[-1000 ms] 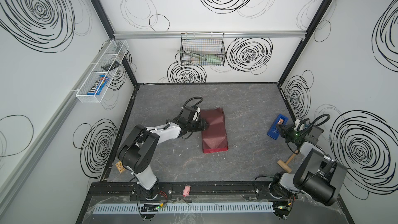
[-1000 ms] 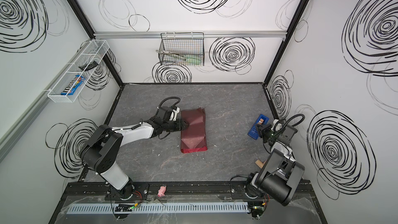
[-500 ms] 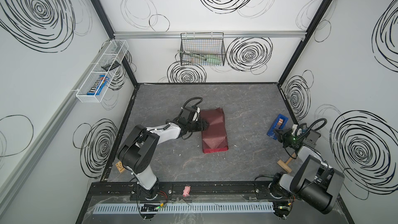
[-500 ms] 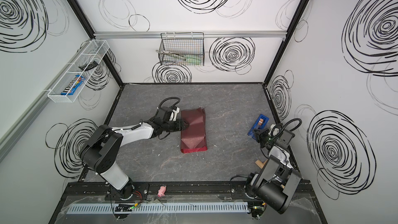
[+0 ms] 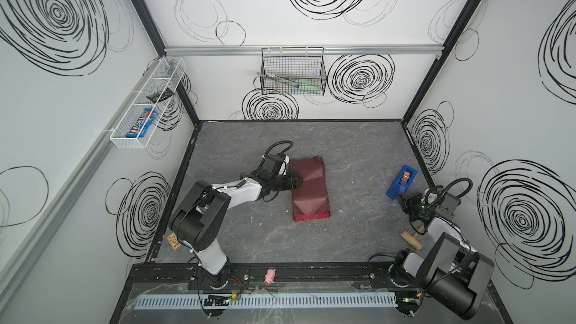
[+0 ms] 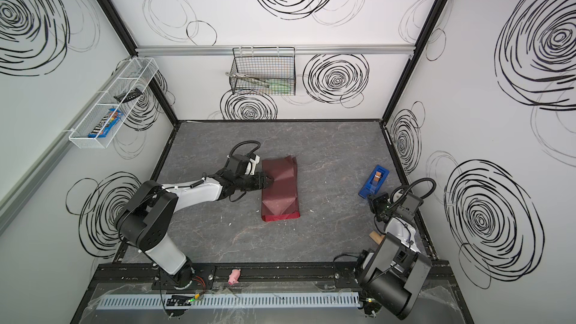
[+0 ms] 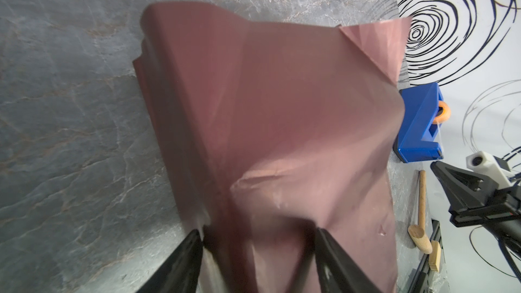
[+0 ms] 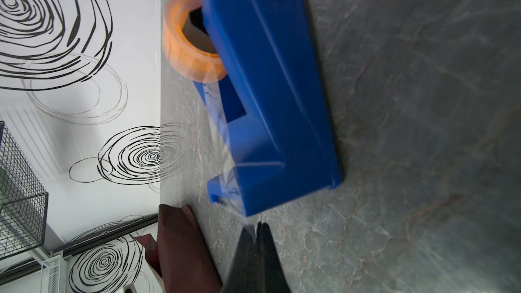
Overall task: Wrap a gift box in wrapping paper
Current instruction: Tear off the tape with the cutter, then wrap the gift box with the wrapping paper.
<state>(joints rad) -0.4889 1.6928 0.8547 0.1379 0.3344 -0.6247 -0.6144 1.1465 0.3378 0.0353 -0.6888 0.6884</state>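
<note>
Grey tabletop [image 5: 358, 157]; wrapping paper [image 5: 310, 191] roughly front-to-back.

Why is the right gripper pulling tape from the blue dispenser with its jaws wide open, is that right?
Not quite: the right gripper has its jaws shut, pinching the clear tape that runs from the blue dispenser. The right wrist view shows it.

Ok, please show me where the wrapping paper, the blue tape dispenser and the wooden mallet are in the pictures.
wrapping paper [image 5: 310, 190]: a top view, middle of its folded upper face.
tape dispenser [image 8: 270, 85]: right wrist view, its blue side wall.
wooden mallet [image 7: 421, 193]: left wrist view, middle of its handle.
</note>
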